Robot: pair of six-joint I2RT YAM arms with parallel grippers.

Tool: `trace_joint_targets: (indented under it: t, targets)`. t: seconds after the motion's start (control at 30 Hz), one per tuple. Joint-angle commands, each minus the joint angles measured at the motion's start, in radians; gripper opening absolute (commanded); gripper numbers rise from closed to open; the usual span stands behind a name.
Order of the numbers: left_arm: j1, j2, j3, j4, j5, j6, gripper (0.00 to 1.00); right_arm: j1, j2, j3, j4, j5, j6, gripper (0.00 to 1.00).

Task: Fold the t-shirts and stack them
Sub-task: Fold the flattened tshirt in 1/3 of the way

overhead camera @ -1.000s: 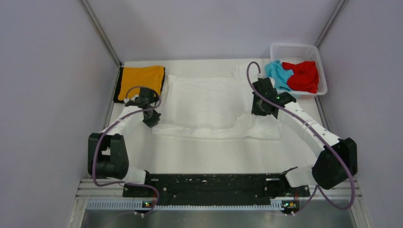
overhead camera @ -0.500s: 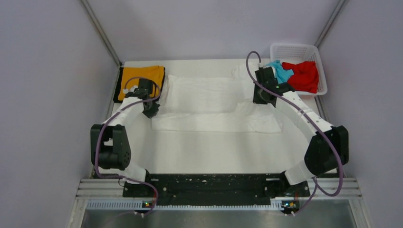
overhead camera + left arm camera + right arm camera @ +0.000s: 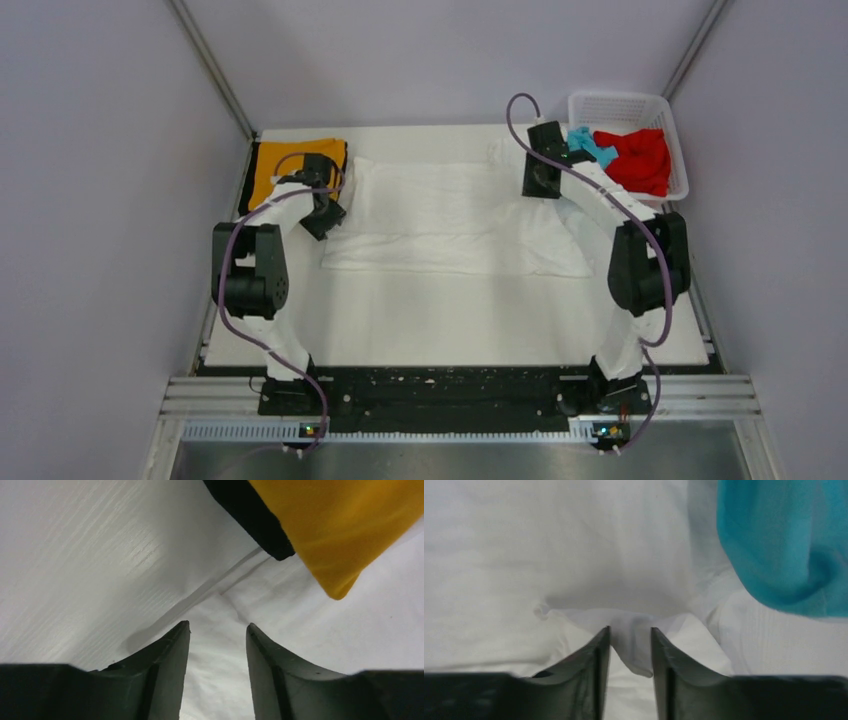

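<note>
The large white t-shirt (image 3: pixel 450 215) lies folded across the middle of the table. My left gripper (image 3: pixel 328 212) hovers over its left edge, open, with only white cloth (image 3: pixel 280 610) below the fingers (image 3: pixel 217 627). The orange t-shirt (image 3: pixel 285 165) with black trim (image 3: pixel 250 510) lies folded at the back left, its corner (image 3: pixel 350 525) just beyond those fingers. My right gripper (image 3: pixel 540 185) is at the white shirt's back right corner. Its jaws stand apart, and a loose flap of white cloth (image 3: pixel 636 640) hangs between them (image 3: pixel 630 630). The light blue t-shirt (image 3: pixel 784 545) shows just beyond.
A white lattice basket (image 3: pixel 625 100) stands at the back right corner, holding the red t-shirt (image 3: pixel 640 160) and the light blue one (image 3: pixel 592 145), which spills over its left rim. Grey walls close in on both sides and the back.
Both arms swung toward the back, carrying the white shirt's near edge over into a narrower fold. Both grippers, shut on the cloth before, have opened and let go.
</note>
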Motion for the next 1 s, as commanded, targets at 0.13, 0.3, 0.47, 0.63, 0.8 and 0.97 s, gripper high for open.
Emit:
trace_joint_targets:
  t: [0.13,0.3,0.47,0.63,0.8,0.97]
  targets:
    - [0.000,-0.064,0.076,-0.012,0.014,0.033,0.86,-0.025,0.145,0.204,-0.062,0.089,0.048,0.75]
    - [-0.044,-0.114,0.040,0.003,0.075,0.057,0.91,-0.021,-0.008,-0.003,0.034,-0.037,0.087,0.99]
    - [-0.096,-0.063,0.013,0.089,0.194,0.075,0.91,0.000,-0.084,-0.212,0.132,-0.146,0.142,0.99]
    - [-0.119,0.021,-0.009,0.120,0.226,0.072,0.92,0.036,-0.059,-0.308,0.190,-0.165,0.155,0.99]
    - [-0.121,0.042,-0.097,0.146,0.210,0.080,0.92,0.073,-0.029,-0.367,0.195,-0.124,0.164,0.99]
    - [-0.134,0.010,-0.213,0.164,0.213,0.059,0.92,0.099,-0.072,-0.489,0.180,-0.098,0.186,0.99]
